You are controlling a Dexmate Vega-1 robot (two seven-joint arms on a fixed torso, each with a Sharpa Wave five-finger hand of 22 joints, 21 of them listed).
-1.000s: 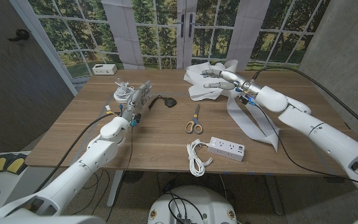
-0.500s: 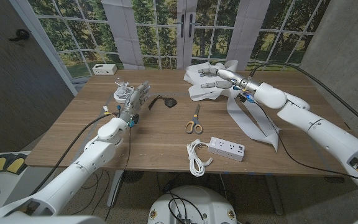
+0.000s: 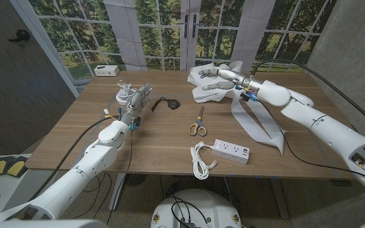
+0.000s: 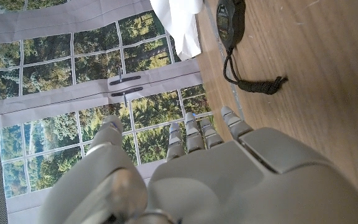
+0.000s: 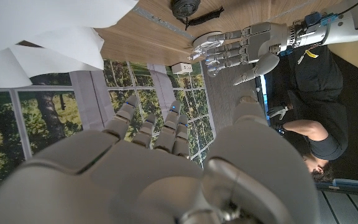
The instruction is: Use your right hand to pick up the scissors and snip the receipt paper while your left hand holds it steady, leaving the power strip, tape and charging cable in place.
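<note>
The scissors (image 3: 198, 123), yellow-handled, lie shut on the table's middle, with no hand on them. The white receipt paper (image 3: 209, 90) is crumpled at the back, and a long strip of it (image 3: 253, 125) trails toward the right front edge. My right hand (image 3: 216, 76) hovers over the crumpled part with fingers spread and nothing in it; the right wrist view shows those fingers (image 5: 154, 134) extended near the paper (image 5: 48, 31). My left hand (image 3: 138, 100) is at the table's left, fingers straight and empty, well apart from the paper.
A white power strip (image 3: 231, 151) and a coiled white charging cable (image 3: 200, 159) lie near the front edge. A black round tape with a cord (image 3: 170, 104) (image 4: 230, 15) sits right of my left hand. A white cable bundle (image 3: 125, 95) lies behind it. A seated person (image 5: 319, 127) is off to the side.
My right hand has drifted a little to the left over the crumpled paper. The left hand and the objects on the table have not moved.
</note>
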